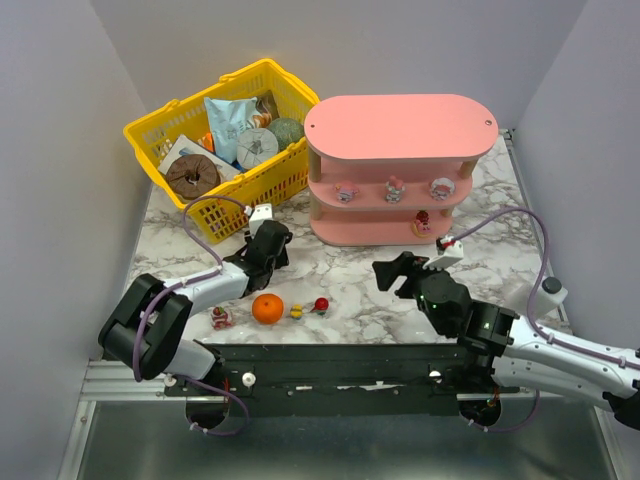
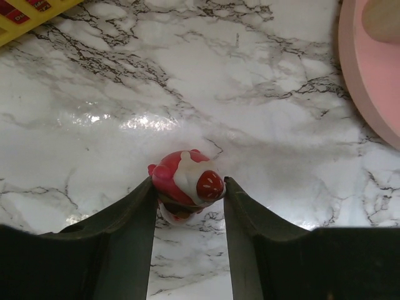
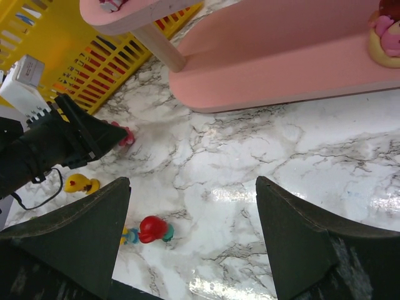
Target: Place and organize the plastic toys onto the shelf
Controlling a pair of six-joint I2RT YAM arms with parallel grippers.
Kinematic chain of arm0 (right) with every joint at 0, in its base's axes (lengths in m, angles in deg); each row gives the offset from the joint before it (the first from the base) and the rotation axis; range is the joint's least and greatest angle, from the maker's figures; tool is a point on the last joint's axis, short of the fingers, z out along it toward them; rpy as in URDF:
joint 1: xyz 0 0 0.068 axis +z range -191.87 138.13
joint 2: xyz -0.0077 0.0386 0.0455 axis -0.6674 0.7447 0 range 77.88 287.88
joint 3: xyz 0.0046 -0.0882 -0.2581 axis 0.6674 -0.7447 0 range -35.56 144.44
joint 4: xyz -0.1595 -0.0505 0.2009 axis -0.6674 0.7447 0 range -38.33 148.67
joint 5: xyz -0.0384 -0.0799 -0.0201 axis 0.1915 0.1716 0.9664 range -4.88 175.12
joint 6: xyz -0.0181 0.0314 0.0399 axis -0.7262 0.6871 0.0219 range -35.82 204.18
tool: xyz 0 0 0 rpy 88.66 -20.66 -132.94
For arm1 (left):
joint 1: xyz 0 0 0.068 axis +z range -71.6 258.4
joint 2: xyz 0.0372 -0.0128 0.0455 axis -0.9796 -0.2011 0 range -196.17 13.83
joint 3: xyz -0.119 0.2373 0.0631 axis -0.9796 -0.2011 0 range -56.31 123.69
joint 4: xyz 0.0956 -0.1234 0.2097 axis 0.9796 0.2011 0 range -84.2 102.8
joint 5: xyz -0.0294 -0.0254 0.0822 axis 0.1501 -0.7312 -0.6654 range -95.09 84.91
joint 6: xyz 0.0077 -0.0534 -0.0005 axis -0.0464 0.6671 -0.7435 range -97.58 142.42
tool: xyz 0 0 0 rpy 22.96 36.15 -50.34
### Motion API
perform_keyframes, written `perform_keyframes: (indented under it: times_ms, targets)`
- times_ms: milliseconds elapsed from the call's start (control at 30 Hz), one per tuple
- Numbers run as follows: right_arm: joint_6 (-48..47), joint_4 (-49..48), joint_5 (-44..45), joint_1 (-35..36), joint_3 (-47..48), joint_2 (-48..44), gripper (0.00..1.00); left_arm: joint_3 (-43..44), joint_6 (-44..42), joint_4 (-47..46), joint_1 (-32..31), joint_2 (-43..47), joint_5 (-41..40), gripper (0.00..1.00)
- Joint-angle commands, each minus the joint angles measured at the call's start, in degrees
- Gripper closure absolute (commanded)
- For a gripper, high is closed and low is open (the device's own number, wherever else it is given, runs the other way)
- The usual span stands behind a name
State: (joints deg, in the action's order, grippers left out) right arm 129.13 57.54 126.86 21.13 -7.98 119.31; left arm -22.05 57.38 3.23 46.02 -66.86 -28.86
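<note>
Basket: the yellow basket (image 1: 225, 130) of packaged goods sits at the desk's (image 1: 520, 215) back left corner and is no part of my job.
Left pincer: my left pincer (image 2: 187, 194) is clenched on a red-and-white figurine (image 2: 186, 178), one finger pressed against each side.
Held toy: it is low over bare marble, left of the desk's middle, between the basket and the shelf. I cannot tell whether it is lifted clear of the surface.
Loose toys: along the front edge, left of centre, stand a pink figurine (image 1: 221, 318), the orange ball (image 1: 267, 309), a yellow figurine (image 1: 296, 312) and a red figurine (image 1: 320, 304).
Shelf: the shelf (image 1: 400, 125) stands at the back, right of centre. Three figurines (image 1: 394, 188) line its middle board and a lone figurine (image 1: 423, 222) sits on the bottom board towards the right end. The top board is bare.
Right pincer: my right pincer (image 3: 192, 187) is released, jaws wide with nothing between them, and it hangs over the marble in front of the shelf.
Step in hand: I judge this to be the pick-up of one more toy, with the grip made.
Next move: I should raise the toy, carry it rightwards to a free spot on a board, keep it away from the toys already standing there, and set it down upright before I let go.
</note>
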Motion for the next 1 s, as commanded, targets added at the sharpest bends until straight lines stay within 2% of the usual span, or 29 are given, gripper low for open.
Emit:
perform_keyframes:
  times_ms: [0, 200, 433, 667, 967]
  targets:
    - [0.2, 4.0, 3.5, -0.1, -0.2, -2.6, 0.11, -0.3, 1.9, -5.9, -1.9, 1.6, -0.7, 0.80]
    - [0.7, 7.0, 4.6, -0.2, -0.3, -7.0, 0.11, 2.8, 2.6, -8.2, -6.5, 1.4, -2.4, 0.80]
    - [0.8, 9.9, 5.6, -0.2, 0.1, -10.3, 0.11, 10.4, 4.9, -9.7, -11.7, -6.9, -5.0, 0.81]
    - [0.8, 13.0, 6.6, -0.2, 0.9, -13.3, 0.11, 18.9, 7.6, -8.5, -14.0, -14.8, -6.2, 0.81]
    - [0.8, 14.9, 7.0, -0.2, 0.7, -15.9, 0.11, 22.6, 7.0, -6.6, -16.0, -19.5, -8.4, 0.78]
